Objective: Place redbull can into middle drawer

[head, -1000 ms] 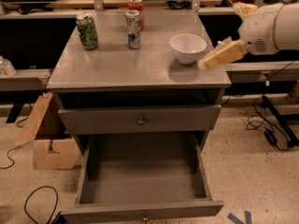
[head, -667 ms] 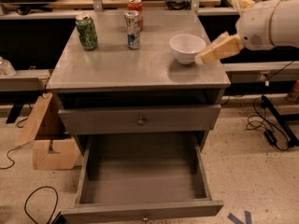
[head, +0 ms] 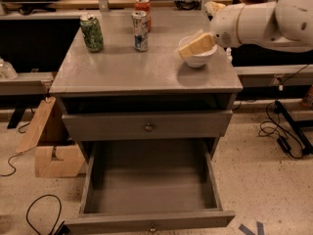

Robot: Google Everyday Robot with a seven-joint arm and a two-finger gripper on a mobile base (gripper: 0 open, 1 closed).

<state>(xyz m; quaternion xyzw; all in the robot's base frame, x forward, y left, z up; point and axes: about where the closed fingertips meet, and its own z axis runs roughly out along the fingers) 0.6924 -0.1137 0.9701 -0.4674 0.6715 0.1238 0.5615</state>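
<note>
On the cabinet top (head: pixel 122 75), redbull can (head: pixel 140 32) stands upright; pincer (head: pixel 194 46) over bowl (head: pixel 199 60).

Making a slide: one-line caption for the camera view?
Gripper hovers at the white bowl; redbull can stands on the cabinet top, middle drawer open.

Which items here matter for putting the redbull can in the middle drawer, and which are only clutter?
Job: redbull can, standing on the cabinet top; middle drawer, pulled open; gripper, above the white bowl.
Lying about: green can, red cola can, white bowl, closed upper drawer, cardboard box on the floor.
</note>
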